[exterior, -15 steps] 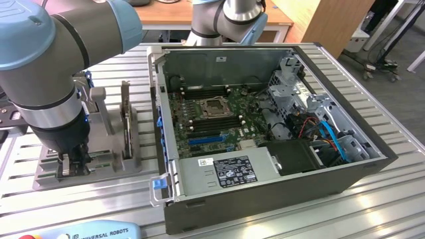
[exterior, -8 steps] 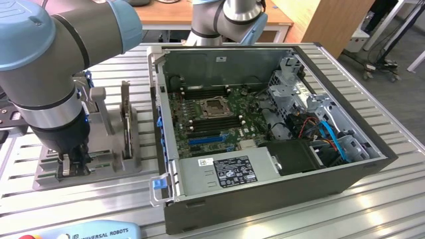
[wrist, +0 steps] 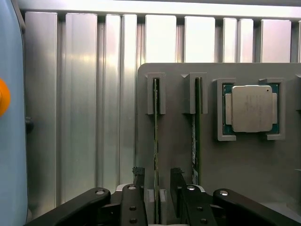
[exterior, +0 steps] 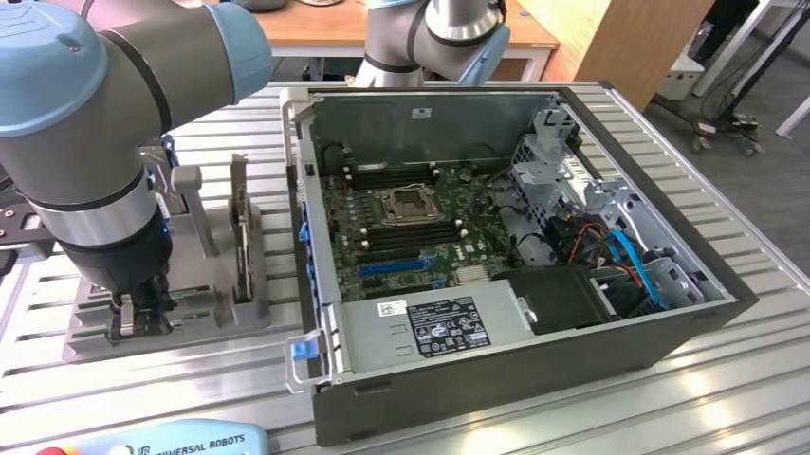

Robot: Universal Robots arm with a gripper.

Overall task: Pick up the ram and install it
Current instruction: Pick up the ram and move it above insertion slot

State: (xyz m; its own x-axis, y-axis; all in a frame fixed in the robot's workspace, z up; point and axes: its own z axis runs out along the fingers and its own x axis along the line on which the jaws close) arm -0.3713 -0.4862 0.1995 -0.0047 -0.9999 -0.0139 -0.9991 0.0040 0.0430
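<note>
Your claw (wrist: 157, 175) stands part open astride the ram (wrist: 155, 127), gripping nothing, lower left in the exterior view.

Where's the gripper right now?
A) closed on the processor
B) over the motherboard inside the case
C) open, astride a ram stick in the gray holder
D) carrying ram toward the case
C: in the wrist view the gripper is open with a finger on each side of the ram, which stands on edge in the holder.
</note>
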